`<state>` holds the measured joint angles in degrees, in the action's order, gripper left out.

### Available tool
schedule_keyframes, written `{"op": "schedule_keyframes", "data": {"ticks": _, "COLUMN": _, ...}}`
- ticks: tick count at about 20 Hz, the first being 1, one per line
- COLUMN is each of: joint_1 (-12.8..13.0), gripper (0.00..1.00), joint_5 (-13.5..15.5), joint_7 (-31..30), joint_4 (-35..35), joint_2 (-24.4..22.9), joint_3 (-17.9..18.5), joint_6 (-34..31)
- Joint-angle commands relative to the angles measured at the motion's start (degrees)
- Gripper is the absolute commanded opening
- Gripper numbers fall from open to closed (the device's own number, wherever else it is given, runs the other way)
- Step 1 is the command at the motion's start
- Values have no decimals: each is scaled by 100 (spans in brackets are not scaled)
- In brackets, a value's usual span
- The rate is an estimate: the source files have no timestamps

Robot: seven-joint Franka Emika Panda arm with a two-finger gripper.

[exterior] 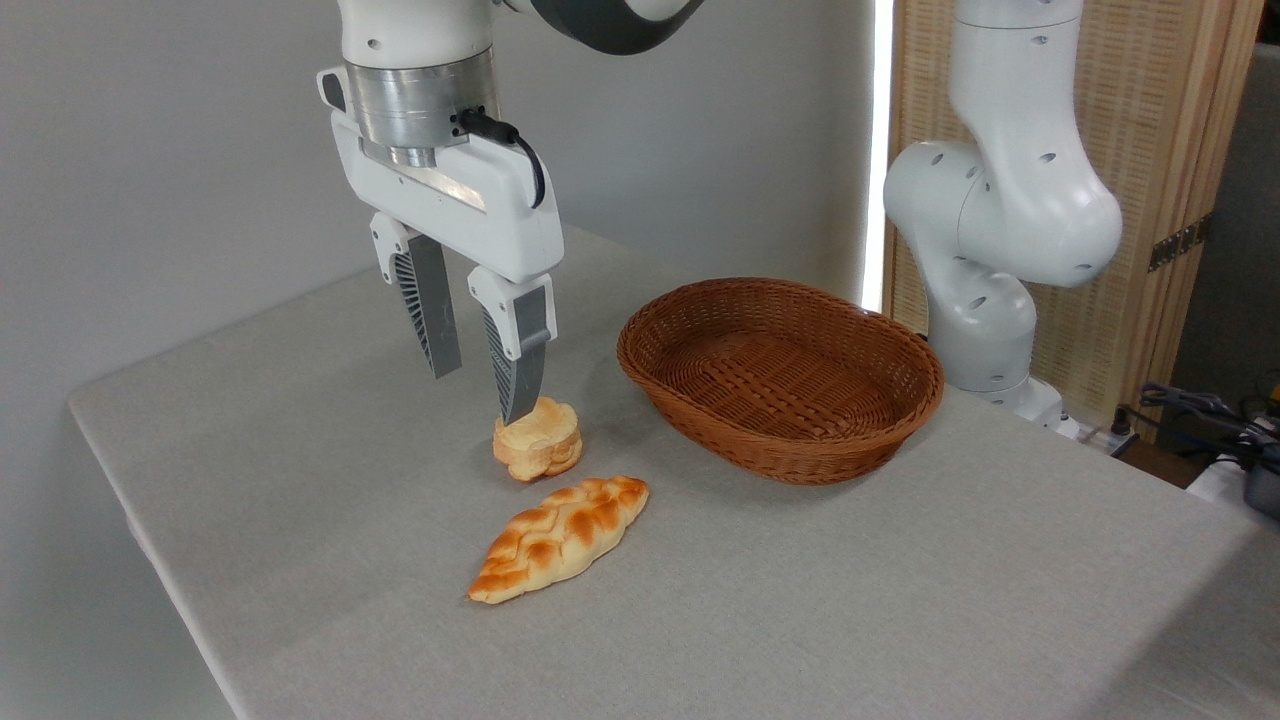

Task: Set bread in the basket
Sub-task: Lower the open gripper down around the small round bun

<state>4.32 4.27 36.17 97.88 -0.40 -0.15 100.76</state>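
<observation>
The bread (pixel 538 440), a small pale golden bun with a layered side, sits on the grey table near its middle. My gripper (pixel 482 392) hangs above and to the left of it, open, with nothing between its grey ribbed fingers. The right fingertip overlaps the bun's top left edge in the picture; contact cannot be told. The basket (pixel 781 450), an oval brown wicker one, stands to the right of the bun with nothing in it.
A longer braided orange-brown loaf (pixel 561 537) lies just in front of the bun. The arm's white base (pixel 990 300) stands behind the basket at the right. The table's left edge (pixel 140 530) runs down toward the front.
</observation>
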Motion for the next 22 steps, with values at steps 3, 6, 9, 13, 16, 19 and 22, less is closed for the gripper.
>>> {"op": "schedule_keyframes", "data": {"ticks": 3, "joint_1": -81, "gripper": 100, "joint_5": 118, "joint_7": 92, "joint_4": -67, "joint_2": -74, "joint_3": -55, "joint_6": -434}}
{"op": "schedule_keyframes", "data": {"ticks": 6, "joint_1": -81, "gripper": 100, "joint_5": 118, "joint_7": 74, "joint_4": -76, "joint_2": -83, "joint_3": -55, "joint_6": -434}}
{"op": "schedule_keyframes", "data": {"ticks": 9, "joint_1": -81, "gripper": 100, "joint_5": 118, "joint_7": 74, "joint_4": -76, "joint_2": -83, "joint_3": -47, "joint_6": -434}}
{"op": "schedule_keyframes", "data": {"ticks": 13, "joint_1": -81, "gripper": 100, "joint_5": 118, "joint_7": 74, "joint_4": -67, "joint_2": -83, "joint_3": -55, "joint_6": -434}}
{"op": "schedule_keyframes", "data": {"ticks": 16, "joint_1": -81, "gripper": 100, "joint_5": 118, "joint_7": 74, "joint_4": -76, "joint_2": -83, "joint_3": -55, "joint_6": -434}}
{"op": "schedule_keyframes", "data": {"ticks": 19, "joint_1": -81, "gripper": 100, "joint_5": 118, "joint_7": 66, "joint_4": -67, "joint_2": -83, "joint_3": -55, "joint_6": -434}}
{"op": "schedule_keyframes", "data": {"ticks": 22, "joint_1": -81, "gripper": 100, "joint_5": 118, "joint_7": 83, "joint_4": -67, "joint_2": -92, "joint_3": -47, "joint_6": -434}}
